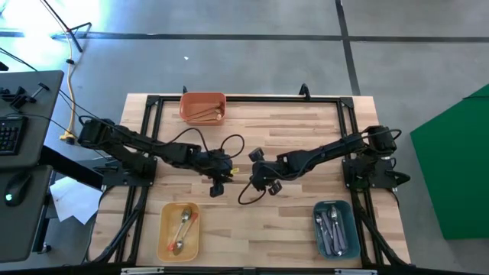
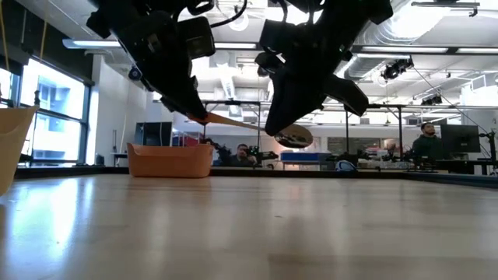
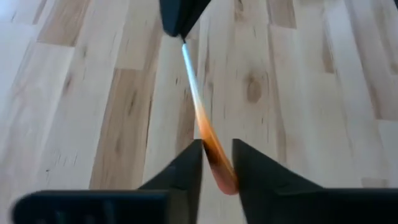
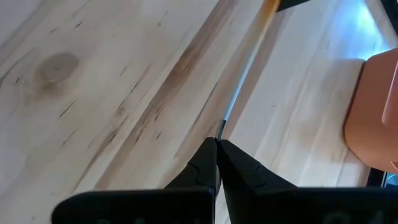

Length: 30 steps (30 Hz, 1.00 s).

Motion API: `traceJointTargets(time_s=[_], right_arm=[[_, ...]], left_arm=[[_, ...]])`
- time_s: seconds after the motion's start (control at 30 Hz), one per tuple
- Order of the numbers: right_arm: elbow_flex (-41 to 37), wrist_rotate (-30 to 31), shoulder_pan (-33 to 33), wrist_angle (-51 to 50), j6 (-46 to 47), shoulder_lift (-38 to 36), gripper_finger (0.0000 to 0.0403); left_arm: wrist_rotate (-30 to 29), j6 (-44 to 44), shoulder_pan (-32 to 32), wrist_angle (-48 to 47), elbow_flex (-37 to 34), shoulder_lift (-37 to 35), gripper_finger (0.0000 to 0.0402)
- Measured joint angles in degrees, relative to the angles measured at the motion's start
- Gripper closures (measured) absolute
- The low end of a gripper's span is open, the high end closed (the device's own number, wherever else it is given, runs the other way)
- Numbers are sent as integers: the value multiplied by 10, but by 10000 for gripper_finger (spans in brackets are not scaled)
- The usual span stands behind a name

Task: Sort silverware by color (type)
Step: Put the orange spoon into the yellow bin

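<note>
One spoon (image 2: 249, 124) with an orange-red handle and a silver bowl hangs level in the air over the table's middle, between both grippers. My left gripper (image 1: 228, 173) (image 3: 217, 158) is closing on its handle end. My right gripper (image 1: 254, 173) (image 4: 217, 144) is shut on its silver shaft, near the bowl (image 2: 296, 136). Other spoons lie in three bins: gold ones in the red bin (image 1: 202, 107), orange-handled ones in the yellow bin (image 1: 179, 231), and silver ones in the teal bin (image 1: 336, 229). My left gripper has the spoon's orange-red handle (image 3: 212, 152) near its free end, between the two closing fingers (image 3: 193, 165). The spoon runs straight out ahead of it toward the other gripper, lifted clear of the table. My right gripper pinches the thin silver shaft (image 4: 222, 127) between its shut fingertips (image 4: 208, 158), coming from the table's right. The spoon runs on lengthwise from the fingers and is clear of the table.
The red bin (image 2: 170, 159) stands at the far edge, the yellow bin near left and the teal bin near right. Bare wood (image 1: 252, 221) lies under the grippers. Black frame rails (image 1: 244, 99) border the table. People sit in the room beyond (image 2: 245, 154).
</note>
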Motion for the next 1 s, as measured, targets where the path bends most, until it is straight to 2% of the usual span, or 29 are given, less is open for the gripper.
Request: traceJointTargets(time_s=[0.17, 0.4, 0.57, 0.63, 0.7, 0.8, 0.83, 0.87, 0.93, 1.0], right_arm=[[0, -4, 1, 6, 2, 0, 402], [0, 45, 1, 20, 23, -3, 369], [1, 163, -5, 7, 41, -30, 318], [2, 181, -16, -1, 41, -51, 303], [3, 154, -34, -2, 43, -75, 297], [-8, 43, -78, 21, 46, -108, 308], [-19, 34, -93, 29, 37, -116, 318], [-37, 29, -114, 37, 29, -127, 330], [-66, 20, -150, 87, 13, -133, 359], [-97, 1, -180, 142, 6, -151, 389]], left_arm=[[-13, 4, 3, -19, 0, 0, 391], [-13, -4, 13, -52, 0, -8, 398], [22, -26, 33, -101, 0, -53, 398], [37, -41, 42, -129, 0, -86, 398], [55, -60, 50, -156, 1, -120, 398], [82, -92, 56, -215, 1, -175, 398], [101, -100, 55, -244, 1, -192, 399], [151, -104, 52, -277, -2, -210, 401], [204, -121, 46, -299, -2, -236, 401], [197, -163, 39, -325, -1, -260, 401]])
